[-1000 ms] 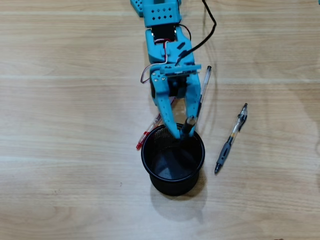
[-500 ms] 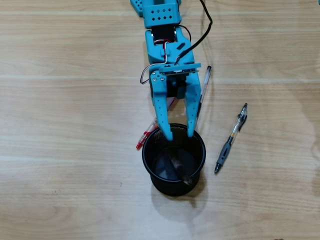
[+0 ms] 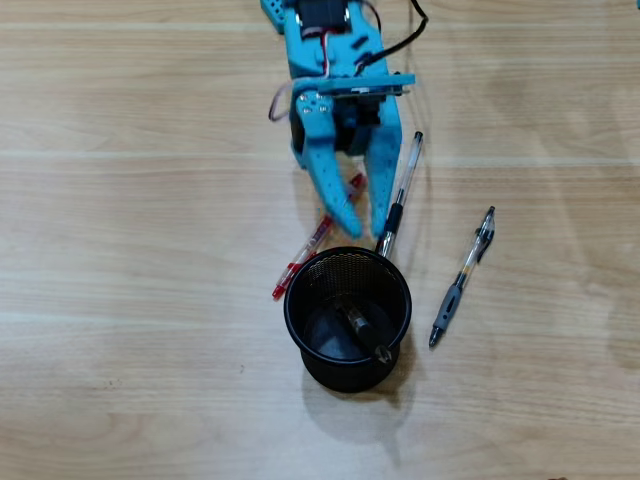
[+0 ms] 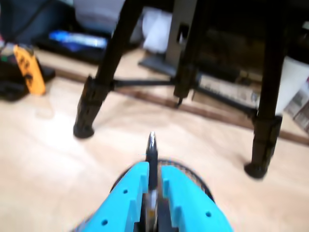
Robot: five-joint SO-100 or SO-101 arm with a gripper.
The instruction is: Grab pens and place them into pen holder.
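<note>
Overhead view: tool (image 3: 364,228) released, its two blue fingers slightly apart with nothing between them, hanging just short of the pen holder (image 3: 300,330). One dark pen (image 3: 362,325) lies slanted inside the holder. Red pen (image 3: 312,243) on the surface (image 3: 140,300), its upper end under the tool. Clear pen with black sleeve (image 3: 404,190) just right of the tool, its tip near the holder's rim. Grey-sleeved pen (image 3: 462,278) lies apart, further right. Wrist view is blurred: a pen tip (image 4: 151,141) shows through the finger gap.

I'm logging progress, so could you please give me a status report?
End effector open, empty, just short of the pen holder. One pen inside. Three pens on table: red, clear, grey-sleeved. Nothing blocking.
</note>
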